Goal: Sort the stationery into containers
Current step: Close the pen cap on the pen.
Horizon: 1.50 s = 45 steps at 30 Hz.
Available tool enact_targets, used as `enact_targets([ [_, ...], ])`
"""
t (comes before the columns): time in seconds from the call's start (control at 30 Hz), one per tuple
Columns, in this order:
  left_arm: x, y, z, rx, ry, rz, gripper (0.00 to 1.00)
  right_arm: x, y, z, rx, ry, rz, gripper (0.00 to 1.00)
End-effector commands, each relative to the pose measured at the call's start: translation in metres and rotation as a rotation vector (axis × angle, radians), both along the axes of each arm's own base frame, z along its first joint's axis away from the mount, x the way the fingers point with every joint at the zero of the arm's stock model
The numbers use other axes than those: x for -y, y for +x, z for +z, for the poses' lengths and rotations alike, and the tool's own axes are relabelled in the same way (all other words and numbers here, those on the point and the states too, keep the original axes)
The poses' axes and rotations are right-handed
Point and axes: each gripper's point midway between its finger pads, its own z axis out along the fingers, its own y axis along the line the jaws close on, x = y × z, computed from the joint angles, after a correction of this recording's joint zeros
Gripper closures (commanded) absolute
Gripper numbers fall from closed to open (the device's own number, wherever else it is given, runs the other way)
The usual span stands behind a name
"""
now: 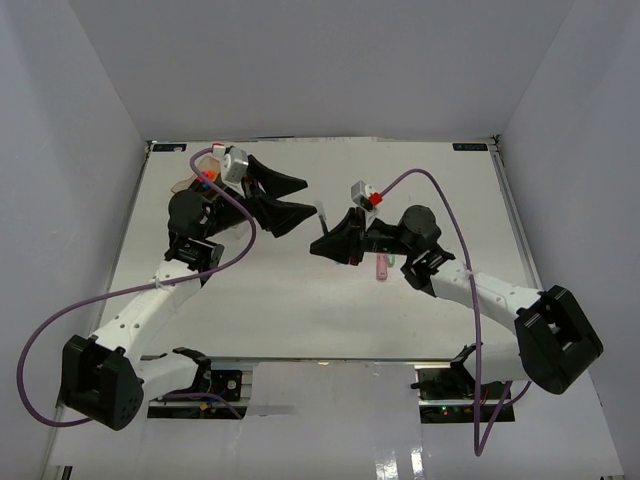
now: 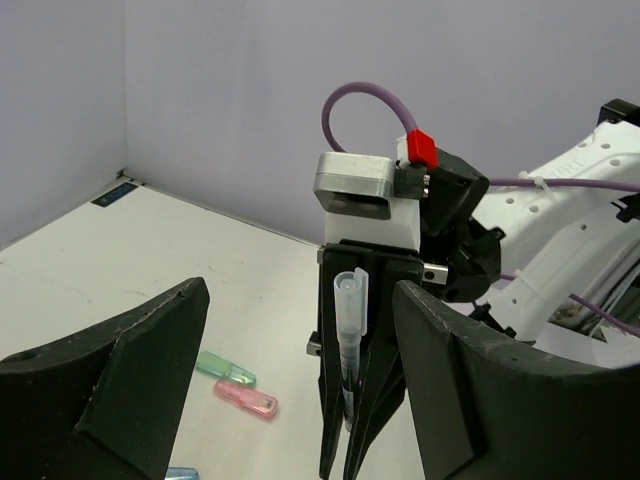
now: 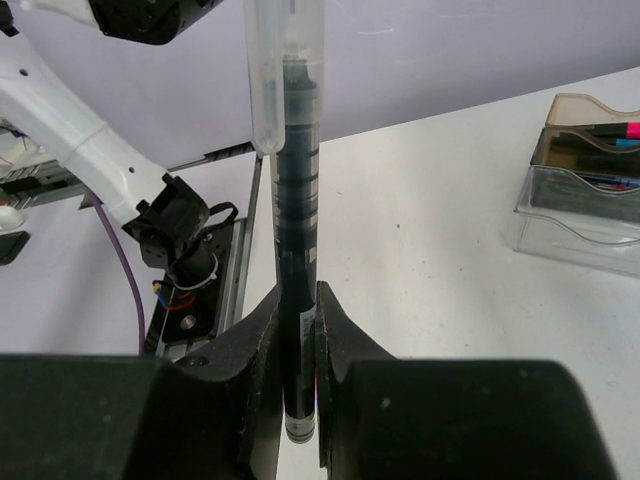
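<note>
Right gripper (image 3: 298, 312) is shown clamped on a thin pen (image 3: 297, 190), which sticks out past the fingertips, its clear cap at the free end. Left gripper (image 1: 303, 195) is spread wide with nothing between its jaws, just beside the pen. An organiser tray (image 3: 578, 215) is set near the far left corner of the table (image 1: 300, 310). A pink marker (image 2: 246, 400) and a mint marker (image 2: 225, 368) are seen lying side by side on the table.
</note>
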Motion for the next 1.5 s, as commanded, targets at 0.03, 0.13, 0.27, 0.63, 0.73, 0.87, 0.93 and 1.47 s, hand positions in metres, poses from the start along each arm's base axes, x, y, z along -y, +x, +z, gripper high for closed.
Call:
enact_targets([
  [0.03,0.001,-0.015,0.008,0.025,0.013,-0.072,0.15,-0.001,-0.009,0.025,0.07,0.029,0.067,0.92],
  [0.13,0.001,-0.017,0.01,0.022,0.004,-0.076,0.15,-0.003,-0.01,0.027,0.069,0.03,0.085,0.92],
  [0.27,0.002,-0.016,0.01,-0.001,-0.018,-0.077,0.18,-0.005,-0.01,0.033,0.082,0.04,0.091,0.92],
  [0.63,0.003,-0.005,0.013,-0.06,-0.083,-0.063,0.23,-0.011,-0.004,0.034,0.089,0.032,0.107,0.92],
  [0.73,0.004,-0.001,0.018,-0.06,-0.075,-0.053,0.25,-0.011,-0.004,0.033,0.088,0.032,0.112,0.92],
  [0.87,0.007,0.005,0.02,-0.062,-0.063,-0.041,0.29,-0.013,-0.002,0.03,0.084,0.027,0.117,0.92],
  [0.93,0.008,0.007,0.018,-0.075,-0.055,-0.04,0.33,-0.014,-0.003,0.029,0.082,0.025,0.126,0.92],
  [1.47,0.014,0.008,0.01,-0.089,-0.018,-0.054,0.42,-0.016,-0.001,0.025,0.078,0.029,0.132,0.92],
])
